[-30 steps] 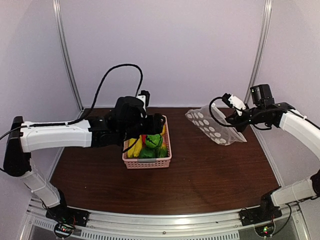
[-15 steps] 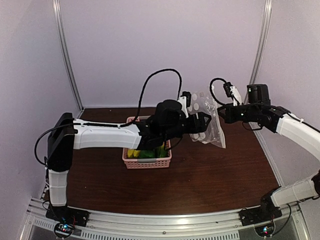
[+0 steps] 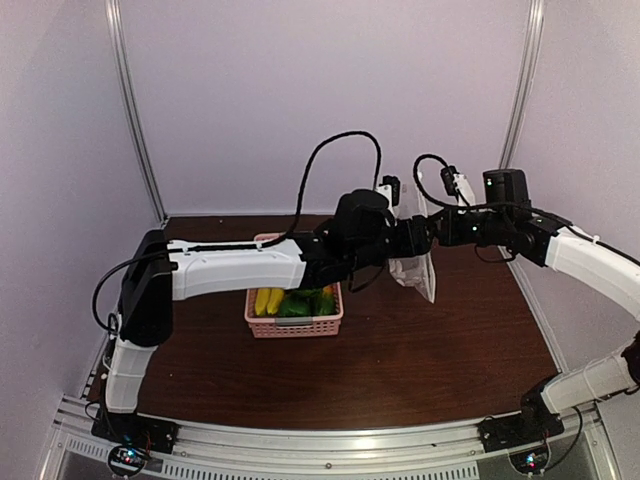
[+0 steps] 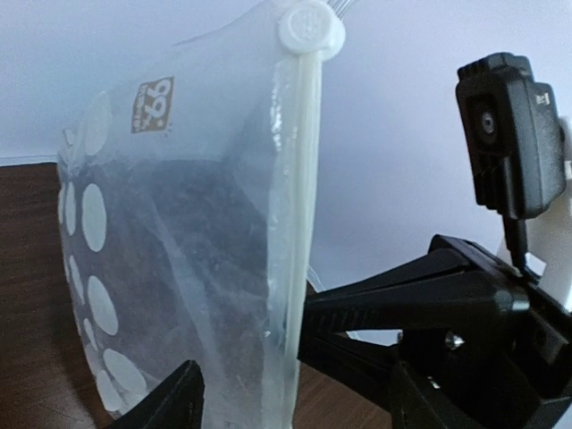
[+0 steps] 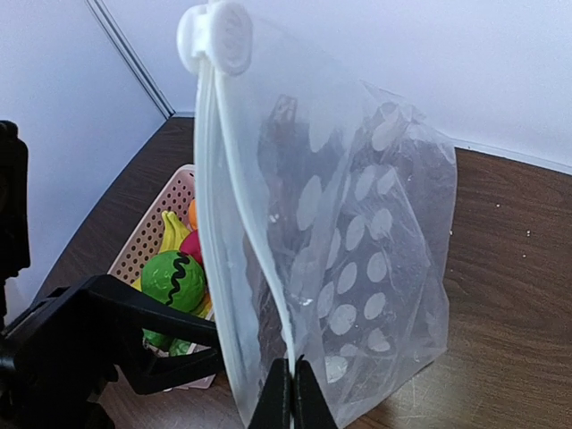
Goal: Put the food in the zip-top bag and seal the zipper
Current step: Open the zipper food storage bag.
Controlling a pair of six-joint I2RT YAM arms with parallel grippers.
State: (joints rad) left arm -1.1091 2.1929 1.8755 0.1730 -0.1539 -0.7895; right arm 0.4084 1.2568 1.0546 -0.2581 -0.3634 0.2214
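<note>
The zip-top bag (image 3: 416, 268) hangs upright above the table's back right. My right gripper (image 3: 438, 232) is shut on its zipper (image 5: 268, 295) edge, with the fingers (image 5: 291, 398) pinched together. The white slider (image 5: 219, 36) sits at the strip's top end. My left gripper (image 3: 418, 240) is open and empty; its fingers (image 4: 170, 402) stand either side of the zipper strip (image 4: 299, 223) without touching it. The food lies in the pink basket (image 3: 293, 322): a yellow banana (image 5: 172, 231), a green striped ball (image 5: 172, 281), a red piece (image 5: 190, 246) and an orange piece (image 5: 192, 213).
The left arm (image 3: 240, 270) reaches across above the basket. The right gripper's black body (image 4: 429, 304) and its camera (image 4: 509, 134) fill the right side of the left wrist view. The back wall stands close behind the bag.
The left arm swung right from over the basket to the bag. The right gripper turned the bag and moved it slightly left.
</note>
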